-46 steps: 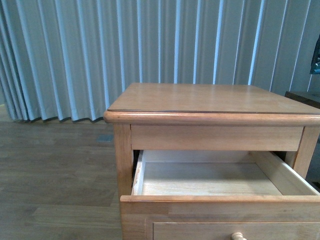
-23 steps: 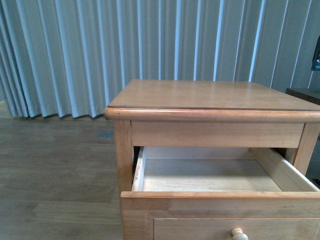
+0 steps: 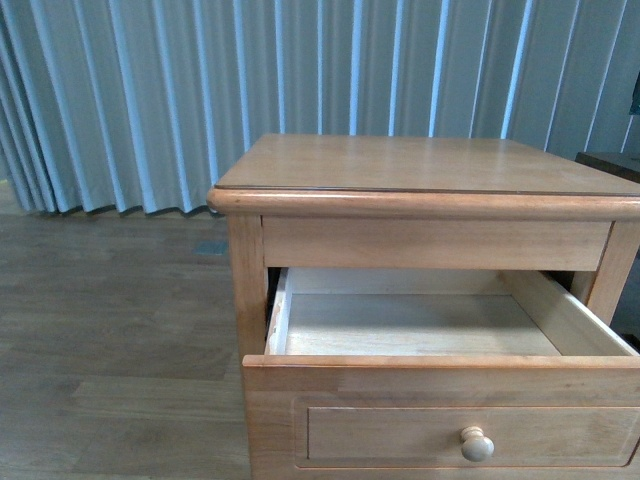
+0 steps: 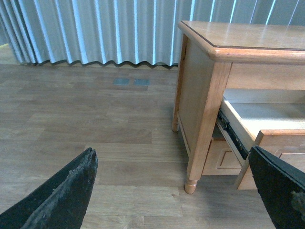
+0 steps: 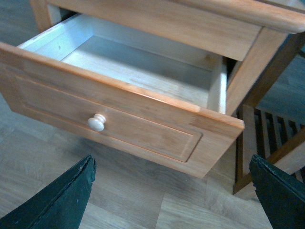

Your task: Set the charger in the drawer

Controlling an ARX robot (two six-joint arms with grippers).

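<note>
Left pincer (image 4: 171, 157): fingers wide apart, nothing between them, hanging over the floor (image 4: 71, 119) left of the cabinet (image 4: 200, 95)

Right pincer (image 5: 170, 157): also spread wide and holding nothing, on the near side of the drawer (image 5: 119, 114), looking down at its front panel and knob (image 5: 96, 122)

Drawer (image 3: 400, 400) is pulled out toward the robot under the tabletop (image 3: 420, 165). What shows of the inside is only pale wood

Charger: not visible in any of the 3 views, so I can't place it relative to either pincer. It isn't held and isn't in the visible part of the drawer

Judgement: the open step looks done; pick and place are both left

Risks:
- charger has to be found first, and reaching before it is in view would be a blind grab
- the drawer front sticks out near both arms, so a low swing could clip its rim or knob and shove it partly shut
- if the cable coil loosens on release, it could hang over the rim and jam a later close
- slatted rack (image 5: 267, 143) sits just right of the cabinet, which leaves tight clearance for the right arm
</note>
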